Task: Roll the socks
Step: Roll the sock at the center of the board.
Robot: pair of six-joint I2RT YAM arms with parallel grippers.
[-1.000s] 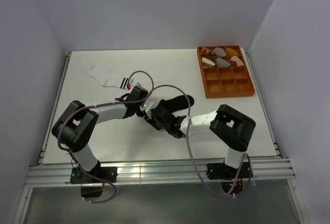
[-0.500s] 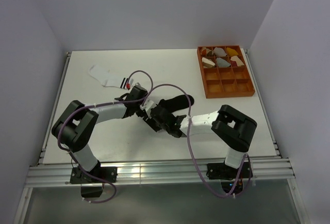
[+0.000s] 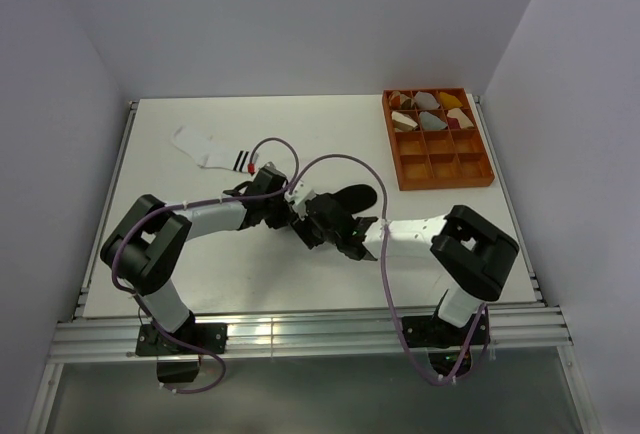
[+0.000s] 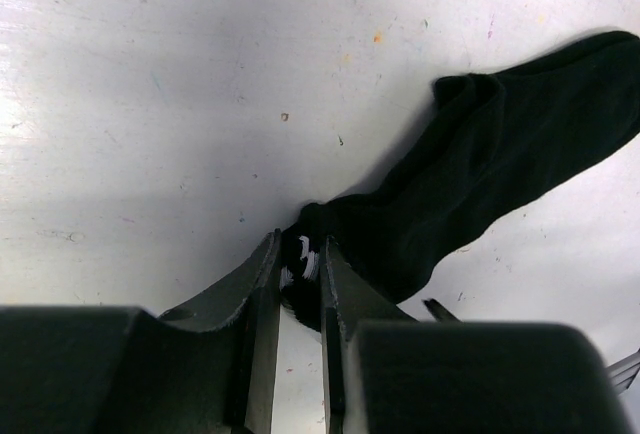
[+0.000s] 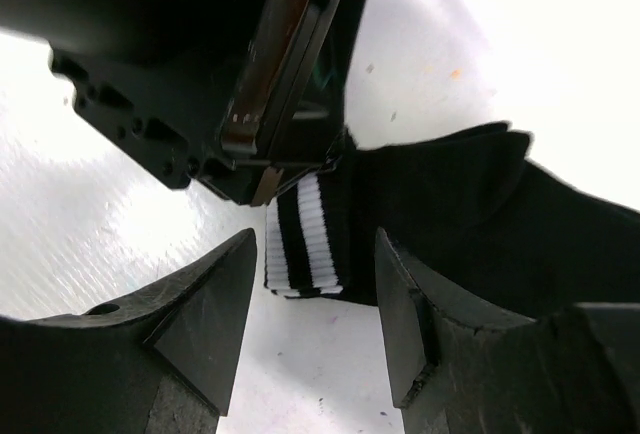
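The black sock (image 3: 352, 197) lies flat mid-table, foot pointing away to the right (image 4: 500, 164). My left gripper (image 3: 291, 210) is shut on its white-striped cuff (image 4: 303, 259), pinching one edge at the table. My right gripper (image 3: 318, 222) is open, its jaws either side of the striped cuff (image 5: 305, 239) without touching it; the left gripper's fingers (image 5: 290, 144) show just behind. The white sock (image 3: 212, 148) with black cuff stripes lies apart at the far left of the table.
An orange compartment tray (image 3: 440, 169) stands at the far right with rolled bundles in its back cells. A purple cable (image 3: 330, 164) arches over the two wrists. The table's raised rail (image 3: 300, 319) runs along the near edge.
My right gripper has moved up and right away from the sock cuff, drawing back from the left gripper. The right elbow swung right. The left gripper has stayed put on the cuff.
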